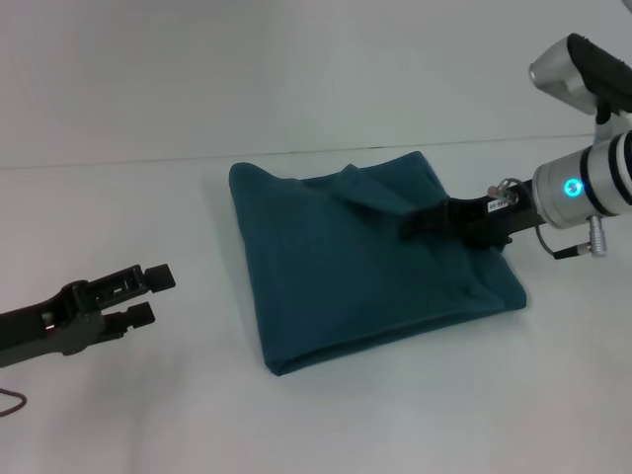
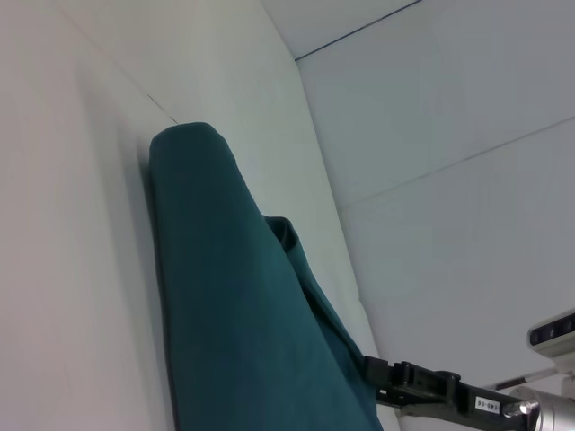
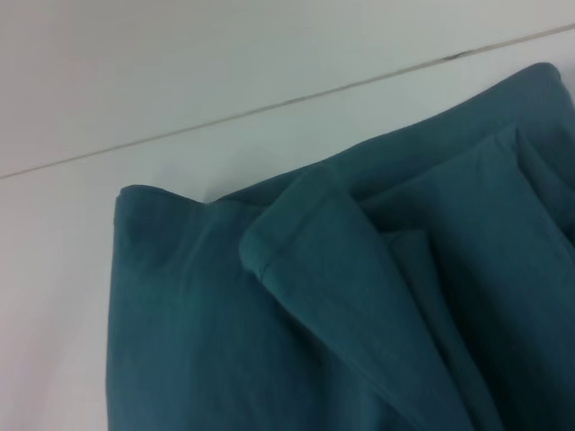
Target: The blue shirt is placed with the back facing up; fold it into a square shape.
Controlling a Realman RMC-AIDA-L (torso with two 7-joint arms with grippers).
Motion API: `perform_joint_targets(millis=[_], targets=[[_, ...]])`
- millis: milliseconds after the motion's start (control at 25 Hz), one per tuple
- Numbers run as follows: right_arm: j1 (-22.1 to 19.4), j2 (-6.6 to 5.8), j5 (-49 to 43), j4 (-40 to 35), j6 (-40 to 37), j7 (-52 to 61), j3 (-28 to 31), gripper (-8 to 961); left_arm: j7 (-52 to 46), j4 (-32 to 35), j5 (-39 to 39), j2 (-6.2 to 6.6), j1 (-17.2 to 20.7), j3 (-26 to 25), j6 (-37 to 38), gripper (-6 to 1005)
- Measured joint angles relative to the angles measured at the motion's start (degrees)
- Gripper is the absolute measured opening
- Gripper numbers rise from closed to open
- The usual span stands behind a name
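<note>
The blue shirt (image 1: 365,276) lies folded into a rough square on the white table (image 1: 148,197), plain side up. My right gripper (image 1: 413,225) reaches in from the right and sits over the shirt's far right part. It is shut on a raised flap of the blue shirt (image 1: 367,190), whose hemmed edge also shows in the right wrist view (image 3: 296,260). My left gripper (image 1: 153,296) is open and empty, low over the table to the left of the shirt, apart from it. The left wrist view shows the shirt (image 2: 225,305) edge-on and the right gripper (image 2: 382,379) at its far end.
The table's far edge (image 1: 118,163) meets a pale wall. White tabletop surrounds the shirt on all sides. A thin cable (image 1: 10,403) shows at the bottom left.
</note>
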Motion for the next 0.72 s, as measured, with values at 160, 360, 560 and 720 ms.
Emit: perform_joint_targets(millis=[160, 360, 560, 720], targets=[[0.46, 0.36, -0.04, 1.05, 1.69, 0.01, -1.13, 856, 0.15, -0.21, -0.03, 0.0, -0.19, -0.01, -0.72, 961], [0.59, 1.08, 0.28, 0.95, 3.18, -0.08, -2.07, 853, 0.54, -1.02, -0.03, 0.0, -0.61, -0.02, -0.9, 960], [0.61, 1.43, 0.97, 0.51, 3.71, -0.49, -1.7, 850, 0.84, -1.7, -0.03, 0.0, -0.84, -0.05, -0.99, 960], [0.51, 1.43, 2.59, 0.51, 3.41, -2.7, -2.06, 848, 0.86, -1.72, -0.07, 0.0, -0.84, -0.11, -0.99, 960]])
